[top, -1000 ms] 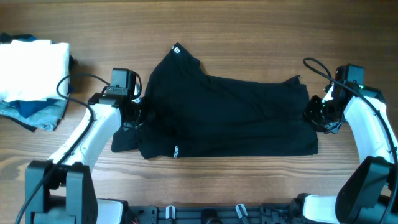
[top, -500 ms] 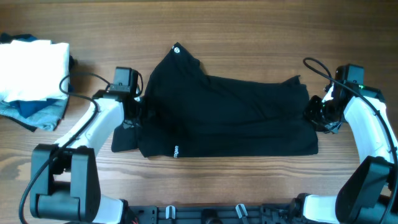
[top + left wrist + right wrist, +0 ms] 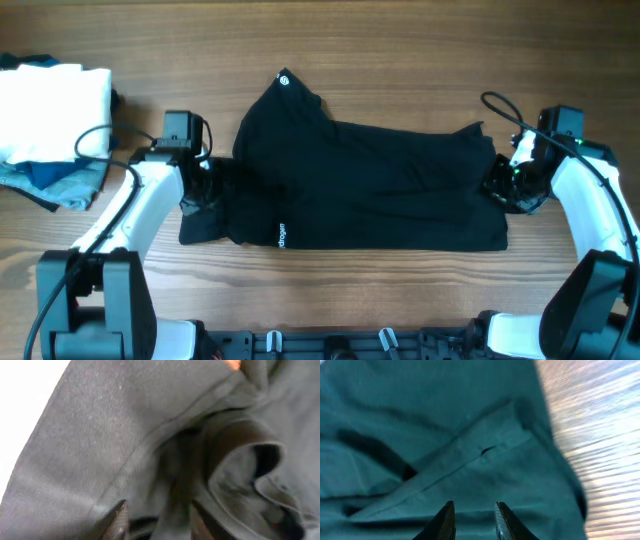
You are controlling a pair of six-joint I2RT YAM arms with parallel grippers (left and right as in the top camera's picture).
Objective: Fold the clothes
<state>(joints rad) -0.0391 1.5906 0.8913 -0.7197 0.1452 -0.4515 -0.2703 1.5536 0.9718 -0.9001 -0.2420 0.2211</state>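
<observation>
The clothes [image 3: 380,185] are one large black garment spread across the middle of the wooden table, with a white round logo [image 3: 284,78] at the top and a white printed mark [image 3: 281,236] near the front edge. My left gripper [image 3: 205,187] is at its left edge. In the left wrist view the fingers [image 3: 159,522] are apart around a raised fold of the black fabric [image 3: 100,435]. My right gripper [image 3: 500,185] is at the right edge. In the right wrist view its fingers [image 3: 474,522] sit close together on the fabric [image 3: 420,420], which looks teal-tinted there.
A white folded cloth [image 3: 50,95] lies on blue garments [image 3: 55,178] at the far left of the table. Bare wood [image 3: 400,60] runs behind the garment and shows at its right in the right wrist view [image 3: 600,435]. A cable loops above each arm.
My left gripper moved a little left and the garment's left part and printed mark shifted with it. My right gripper edged slightly left, and the right edge of the garment moved in.
</observation>
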